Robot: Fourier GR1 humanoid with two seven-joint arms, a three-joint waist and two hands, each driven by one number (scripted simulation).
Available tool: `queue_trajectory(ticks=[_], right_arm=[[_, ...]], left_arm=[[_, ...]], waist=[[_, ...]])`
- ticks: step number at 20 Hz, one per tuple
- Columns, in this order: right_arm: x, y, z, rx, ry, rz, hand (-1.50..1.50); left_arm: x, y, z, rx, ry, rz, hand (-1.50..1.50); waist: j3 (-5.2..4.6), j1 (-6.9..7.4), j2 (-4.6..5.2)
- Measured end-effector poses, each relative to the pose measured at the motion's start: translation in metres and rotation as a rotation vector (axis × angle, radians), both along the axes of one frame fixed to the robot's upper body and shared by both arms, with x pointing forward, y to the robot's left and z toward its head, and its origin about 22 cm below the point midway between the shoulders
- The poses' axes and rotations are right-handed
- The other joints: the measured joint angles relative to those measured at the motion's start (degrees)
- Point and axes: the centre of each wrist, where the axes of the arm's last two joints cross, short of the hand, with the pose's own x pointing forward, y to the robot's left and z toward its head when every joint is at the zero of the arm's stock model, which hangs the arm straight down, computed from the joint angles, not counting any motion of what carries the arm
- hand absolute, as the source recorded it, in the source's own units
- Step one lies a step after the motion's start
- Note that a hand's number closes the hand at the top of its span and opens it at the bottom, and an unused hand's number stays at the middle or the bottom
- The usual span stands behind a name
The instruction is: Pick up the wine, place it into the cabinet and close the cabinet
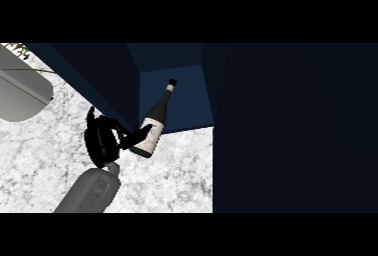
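Observation:
The wine bottle (153, 131) is dark with a pale label and a pale band on its neck. It leans with its neck pointing up into the open dark blue cabinet (176, 97), while its base is still over the white speckled counter (170, 175) at the cabinet's front edge. My left hand (103, 140) is to the left of the bottle, with its fingers (137, 136) curled onto the bottle's lower body. The grey forearm (92, 192) comes in from the lower left. My right hand shows nowhere.
A wide dark panel (295, 130), apparently the cabinet's open door, fills the right side. The cabinet's left wall (103, 80) slants down towards the hand. A grey rounded object (22, 95) lies at the upper left, with plant stems above it.

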Motion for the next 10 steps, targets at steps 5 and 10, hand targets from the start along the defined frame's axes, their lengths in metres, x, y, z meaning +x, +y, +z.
queue_trajectory(ticks=[5,10], right_arm=[[0.0,0.001,0.0,0.007,0.005,0.003,-1.5],[0.001,0.002,0.0,0.014,0.009,-0.007,-1.5]], left_arm=[[0.001,-0.007,0.003,-0.053,0.006,-0.002,-1.5],[0.004,-0.015,0.007,-0.123,0.009,-0.003,-1.5]], waist=[[-0.35,0.75,0.12],[-0.75,1.82,0.25]])
